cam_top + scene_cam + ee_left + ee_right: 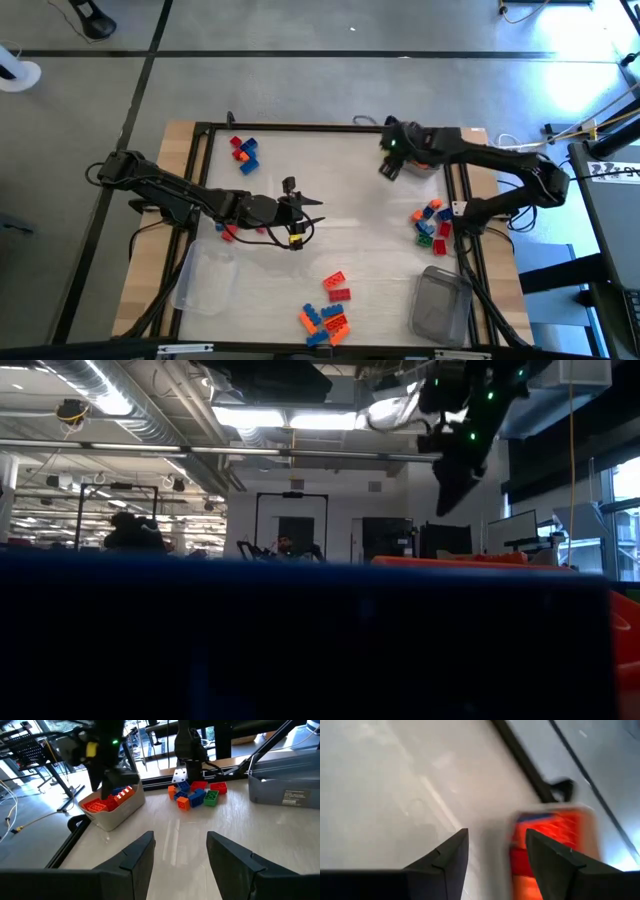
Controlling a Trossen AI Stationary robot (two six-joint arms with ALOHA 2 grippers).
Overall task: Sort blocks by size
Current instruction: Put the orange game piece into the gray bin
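right gripper (pixel 388 168) was seen open and empty over the tub of blocks (pixel 112 800) at 1 o'clock, a drop judged done; left gripper (pixel 305 212), open and empty mid-table, judged next to need a loose block.

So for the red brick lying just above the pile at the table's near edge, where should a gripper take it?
Judging from the high view, the red brick lies flat and apart from the pile. Come straight down and pinch across its two long sides, its narrow span; another red brick close beside one long side leaves little finger room there.
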